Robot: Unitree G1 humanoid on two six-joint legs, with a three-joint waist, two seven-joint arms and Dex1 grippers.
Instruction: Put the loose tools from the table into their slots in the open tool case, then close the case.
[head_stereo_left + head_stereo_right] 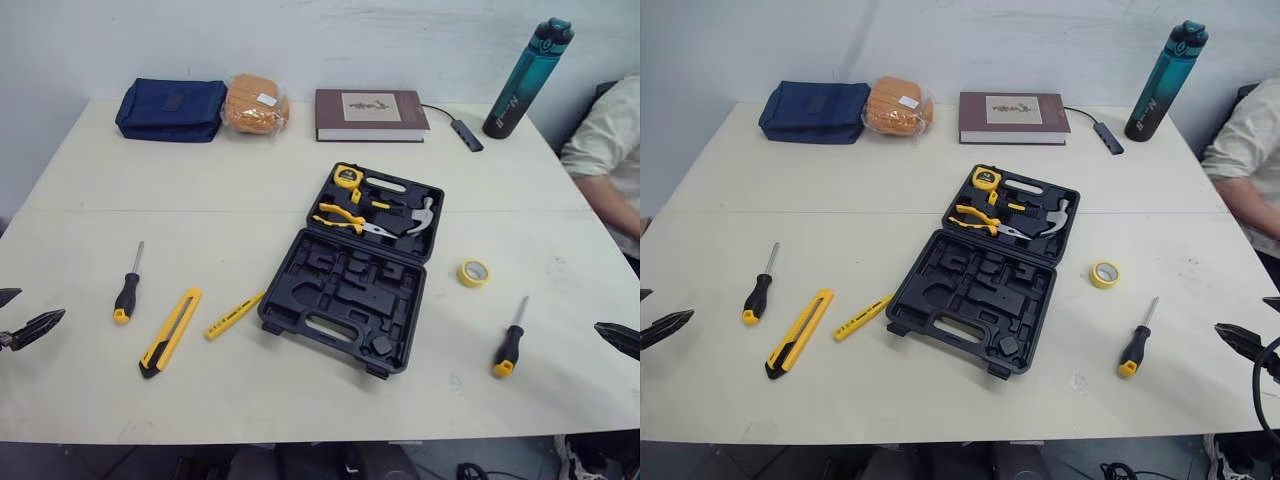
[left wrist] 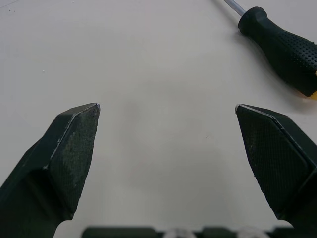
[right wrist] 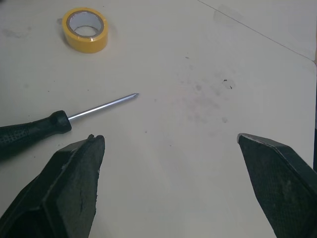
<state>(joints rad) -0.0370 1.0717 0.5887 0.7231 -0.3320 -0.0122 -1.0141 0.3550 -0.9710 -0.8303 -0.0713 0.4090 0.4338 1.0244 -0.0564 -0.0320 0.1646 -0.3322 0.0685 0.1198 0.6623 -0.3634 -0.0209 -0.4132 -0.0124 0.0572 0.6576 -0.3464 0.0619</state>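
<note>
While the tool case [image 1: 350, 290] lies open at frame centre on the desk [image 1: 200, 190], I hold left jaws and right jaws spread wide and empty at the lower corners, near the left screwdriver [image 1: 126, 290] and right screwdriver [image 1: 510, 345] respectively, so each can take its nearest tool.

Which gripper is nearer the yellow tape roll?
Right. The right gripper sits right of the yellow tape roll; the left gripper is beyond the black tool case, far to the left.

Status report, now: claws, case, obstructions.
Left claw open, right claw open, both empty. Tool case open. Left screwdriver, right screwdriver, utility knife, tape roll loose. Nothing over the case.
</note>
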